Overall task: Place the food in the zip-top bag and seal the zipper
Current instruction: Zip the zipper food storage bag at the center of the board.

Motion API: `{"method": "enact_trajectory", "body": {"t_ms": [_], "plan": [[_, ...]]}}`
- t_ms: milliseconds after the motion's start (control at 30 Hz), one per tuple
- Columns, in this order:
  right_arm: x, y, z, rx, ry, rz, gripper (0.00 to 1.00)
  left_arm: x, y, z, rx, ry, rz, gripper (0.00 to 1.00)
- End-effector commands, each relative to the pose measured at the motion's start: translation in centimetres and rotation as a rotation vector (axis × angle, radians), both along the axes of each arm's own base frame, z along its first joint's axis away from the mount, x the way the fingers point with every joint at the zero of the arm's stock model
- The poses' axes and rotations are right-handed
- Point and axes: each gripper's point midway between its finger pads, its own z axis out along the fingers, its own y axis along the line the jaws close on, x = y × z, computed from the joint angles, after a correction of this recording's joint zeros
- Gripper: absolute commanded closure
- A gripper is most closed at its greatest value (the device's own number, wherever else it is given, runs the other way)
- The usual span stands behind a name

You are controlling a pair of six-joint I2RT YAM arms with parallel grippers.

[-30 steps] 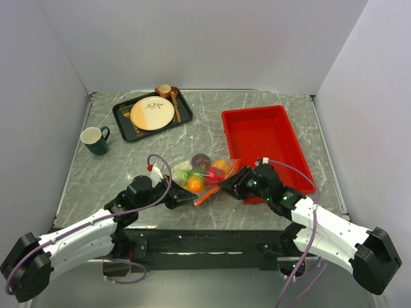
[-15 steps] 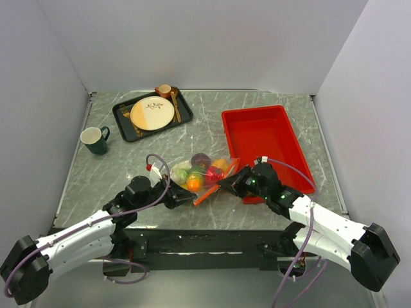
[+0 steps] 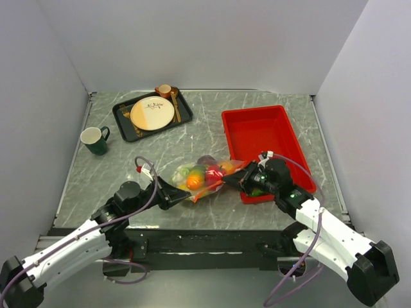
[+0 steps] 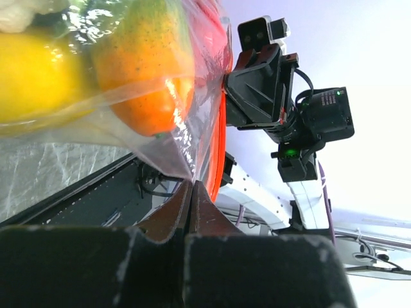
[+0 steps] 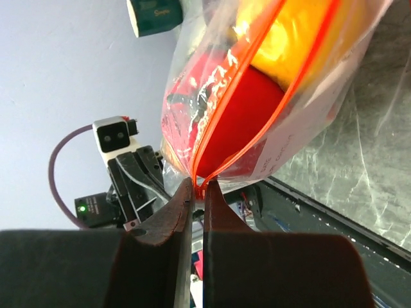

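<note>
A moment ago the right claw (image 3: 233,181) was a bit open. Now it is pinched shut on the middle of the zipper (image 5: 200,172), in the lower middle of the top view. The left claw (image 3: 172,192) is shut tight on a corner of the bag (image 3: 205,173), and its arm has pulled back to the left. So the bag is now stretched out between the two claws.

The food (image 3: 194,181) is nearly all inside the bag, but a green bit is in the red tray. In the right wrist view the two orange lines of the zipper are apart, so I think the bag is not closed yet.

There are two claws, one bag, one red tray (image 3: 253,111), one plate (image 3: 153,113), one green mug (image 3: 96,140) and one small brown cup (image 3: 164,90). I count about six bits of food, but they are squashed together, so I cannot be sure.
</note>
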Motion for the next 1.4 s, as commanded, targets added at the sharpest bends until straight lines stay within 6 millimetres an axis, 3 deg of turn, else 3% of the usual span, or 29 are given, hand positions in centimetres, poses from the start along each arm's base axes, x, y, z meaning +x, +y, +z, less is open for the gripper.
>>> {"method": "enact_trajectory", "body": {"t_ms": [0, 333, 367, 400, 467, 533, 567, 600, 633, 667, 700, 733, 767, 800, 833, 867, 900, 933, 967, 1000, 1033, 1133, 1167, 1200, 1233, 1267, 1300, 1333, 1367], "plan": [[4.8, -4.4, -0.3, -0.128, -0.070, -0.244, 1.00, -0.2, 1.2, -1.9, 0.050, 0.054, 0.036, 0.99], [5.6, -4.6, -0.5, -0.153, -0.070, -0.226, 1.00, 0.0, 1.2, -0.7, 0.023, 0.020, 0.036, 0.99], [5.6, -4.5, -0.4, -0.147, -0.072, -0.219, 1.00, 0.1, 0.8, -0.2, 0.005, 0.002, 0.026, 0.95], [5.7, -4.5, -0.2, -0.150, -0.077, -0.218, 1.00, 0.1, 0.6, 0.0, -0.006, -0.007, 0.015, 0.80], [5.4, -3.9, 0.1, -0.132, -0.079, -0.189, 1.00, 0.3, -0.1, 0.9, -0.020, -0.033, -0.007, 0.68], [5.2, -3.2, 0.7, -0.127, -0.109, -0.156, 1.00, 0.5, -0.7, 2.7, -0.038, -0.076, -0.028, 0.44], [5.7, -3.1, 2.2, -0.159, -0.176, -0.150, 1.00, 0.8, -1.0, 2.5, -0.006, -0.084, -0.038, 0.34], [5.4, -3.3, 2.1, -0.219, -0.166, -0.141, 1.00, 1.2, -1.1, 4.3, -0.004, -0.116, -0.031, 0.28], [5.6, -3.0, 2.6, -0.267, -0.185, -0.128, 1.00, 1.6, -1.2, 4.6, 0.022, -0.124, -0.023, 0.28], [6.7, -2.8, 6.7, -0.318, -0.314, -0.114, 1.00, 2.0, -0.9, 4.2, 0.076, -0.134, -0.002, 0.26], [6.5, -3.2, 7.1, -0.391, -0.302, -0.084, 1.00, 2.5, -0.7, 6.4, 0.066, -0.179, 0.020, 0.25], [8.0, -2.8, 11.7, -0.410, -0.377, -0.084, 1.00, 2.8, -0.2, 6.9, 0.088, -0.191, 0.048, 0.24], [7.9, -2.8, 12.5, -0.497, -0.422, -0.010, 1.00, 3.4, 0.5, 6.8, 0.134, -0.196, 0.094, 0.22], [7.9, -1.9, 14.3, -0.500, -0.465, 0.050, 1.00, 3.8, 1.0, 8.1, 0.135, -0.216, 0.129, 0.21], [9.1, -0.7, 17.4, -0.506, -0.520, 0.076, 1.00, 4.0, 1.7, 8.9, 0.136, -0.232, 0.163, 0.21], [9.0, -0.3, 16.8, -0.565, -0.526, 0.156, 1.00, 4.2, 2.2, 9.2, 0.147, -0.238, 0.194, 0.21], [10.5, 0.5, 13.9, -0.626, -0.440, 0.215, 1.00, 4.6, 3.1, 9.1, 0.178, -0.224, 0.240, 0.20], [11.3, -0.1, 15.3, -0.670, -0.426, 0.177, 1.00, 4.5, 3.8, 9.5, 0.176, -0.231, 0.263, 0.20], [11.6, 0.4, 14.8, -0.681, -0.427, 0.190, 1.00, 4.6, 4.3, 9.6, 0.183, -0.224, 0.291, 0.19], [10.4, 2.3, 15.8, -0.607, -0.498, 0.256, 1.00, 4.8, 5.0, 9.5, 0.198, -0.220, 0.323, 0.19], [10.1, 3.2, 14.2, -0.576, -0.492, 0.292, 1.00, 4.5, 5.6, 9.9, 0.189, -0.230, 0.340, 0.19], [10.8, 2.6, 12.2, -0.638, -0.401, 0.226, 1.00, 4.4, 6.9, 10.0, 0.200, -0.228, 0.387, 0.18], [11.0, 3.8, 13.0, -0.579, -0.457, 0.235, 1.00, 4.3, 7.1, 10.0, 0.204, -0.230, 0.391, 0.17], [10.4, 4.5, 12.0, -0.564, -0.434, 0.293, 1.00, 4.3, 7.3, 9.8, 0.211, -0.227, 0.397, 0.17], [11.4, 3.7, 13.2, -0.650, -0.441, 0.217, 1.00, 4.3, 7.6, 9.7, 0.221, -0.222, 0.406, 0.17], [11.3, 2.7, 13.0, -0.731, -0.417, 0.169, 1.00, 4.2, 7.7, 9.7, 0.224, -0.223, 0.405, 0.17], [11.0, 2.7, 15.0, -0.707, -0.479, 0.129, 1.00, 4.2, 7.7, 9.6, 0.229, -0.224, 0.404, 0.16], [11.0, 3.1, 13.7, -0.677, -0.491, 0.148, 1.00, 4.2, 7.7, 9.5, 0.237, -0.220, 0.403, 0.16], [9.8, 5.1, 14.1, -0.563, -0.511, 0.257, 1.00, 4.2, 7.6, 9.2, 0.240, -0.216, 0.402, 0.16]]}}
